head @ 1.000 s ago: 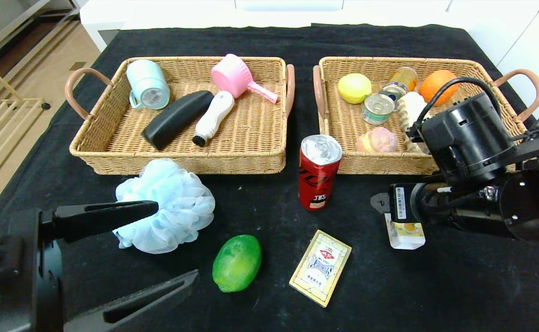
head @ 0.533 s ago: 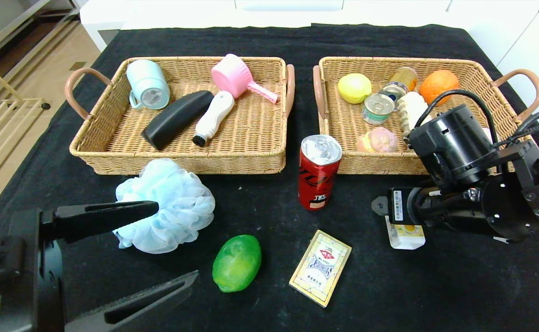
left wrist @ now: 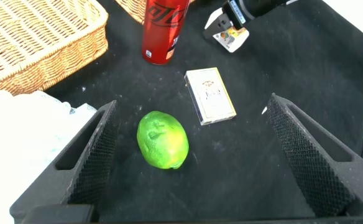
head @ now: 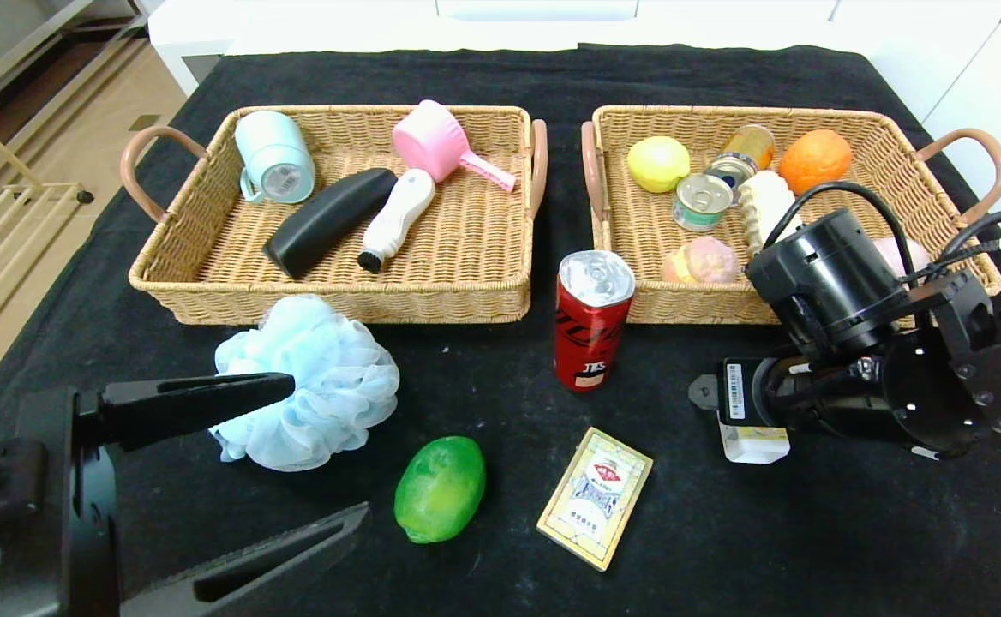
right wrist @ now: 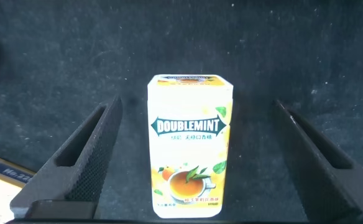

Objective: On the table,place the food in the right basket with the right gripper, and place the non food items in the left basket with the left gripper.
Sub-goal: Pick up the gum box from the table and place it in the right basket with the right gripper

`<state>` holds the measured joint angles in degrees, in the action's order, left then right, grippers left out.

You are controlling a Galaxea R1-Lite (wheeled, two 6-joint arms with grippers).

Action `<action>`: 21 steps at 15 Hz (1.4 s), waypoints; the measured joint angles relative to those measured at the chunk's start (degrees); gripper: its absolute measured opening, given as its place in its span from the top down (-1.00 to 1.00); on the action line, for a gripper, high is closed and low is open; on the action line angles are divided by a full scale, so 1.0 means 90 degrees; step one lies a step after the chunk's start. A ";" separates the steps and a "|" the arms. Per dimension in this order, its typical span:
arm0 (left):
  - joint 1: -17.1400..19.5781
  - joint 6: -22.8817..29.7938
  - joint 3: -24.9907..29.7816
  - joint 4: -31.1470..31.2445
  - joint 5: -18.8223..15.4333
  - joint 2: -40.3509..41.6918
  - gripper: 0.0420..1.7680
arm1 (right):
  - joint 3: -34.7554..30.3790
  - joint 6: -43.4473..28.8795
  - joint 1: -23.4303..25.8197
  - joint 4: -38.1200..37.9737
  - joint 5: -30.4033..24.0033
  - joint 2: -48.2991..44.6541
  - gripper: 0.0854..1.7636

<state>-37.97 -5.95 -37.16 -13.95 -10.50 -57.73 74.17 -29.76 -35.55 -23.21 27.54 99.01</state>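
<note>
A black-draped bench (head: 500,77) holds two wicker baskets side by side. The right tool (head: 710,396) hangs low over a small white carton (head: 753,444), which shows just beneath its black wrist, in front of the right basket (head: 895,137). A red soda can (head: 590,319) stands upright to that tool's left, a cream card box (head: 596,497) lying nearer the robot. The left tool (head: 295,454) is spread wide, its far finger touching a light-blue bath pouf (head: 312,377), with a green fruit (head: 440,488) just off its near fingertip.

Right gripper (right wrist: 188,162) jaws straddle white carton (right wrist: 189,146), bare cloth both sides; card box (head: 595,498) nearby.
</note>
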 joint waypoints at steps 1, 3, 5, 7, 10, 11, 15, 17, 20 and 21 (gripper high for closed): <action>0.0000 -0.0005 0.0000 0.0004 0.0000 0.0000 -0.94 | 0.0007 0.0003 -0.0012 -0.0011 0.0008 0.0012 -0.65; 0.0000 -0.0005 0.0000 0.0000 0.0000 0.0003 -0.94 | 0.0009 0.0003 -0.0022 -0.0146 0.0005 0.0033 -0.28; 0.0000 -0.0007 0.0000 0.0004 0.0000 0.0011 -0.94 | 0.0012 0.0003 -0.0034 -0.0173 0.0000 0.0045 0.00; 0.0000 -0.0007 0.0000 0.0004 0.0000 0.0012 -0.94 | 0.0012 0.0003 -0.0034 -0.0176 0.0000 0.0049 0.15; 0.0000 -0.0009 0.0001 0.0004 0.0000 0.0015 -0.94 | 0.0007 0.0003 -0.0034 -0.0165 0.0003 0.0061 0.15; 0.0000 -0.0007 0.0001 0.0007 0.0000 0.0015 -0.94 | 0.0004 0.0003 -0.0034 -0.0165 0.0000 0.0066 0.15; 0.0000 -0.0042 0.0012 0.0003 0.0003 0.0015 -0.94 | 0.0003 0.0005 -0.0034 -0.0164 -0.0019 0.0079 0.15; 0.0000 -0.0039 0.0016 0.0004 0.0000 0.0015 -0.94 | 0.0003 0.0003 -0.0031 -0.0164 -0.0031 0.0079 0.15; 0.0000 -0.0039 0.0016 0.0004 0.0003 0.0012 -0.94 | 0.0007 0.0008 -0.0037 -0.0192 -0.0046 0.0024 0.15; 0.0000 -0.0042 0.0022 0.0003 0.0000 0.0005 -0.94 | 0.0019 0.0018 -0.0043 -0.0211 -0.0047 -0.0034 0.15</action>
<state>-37.97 -6.33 -36.96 -13.92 -10.50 -57.69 74.34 -29.60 -35.94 -25.11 27.11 98.71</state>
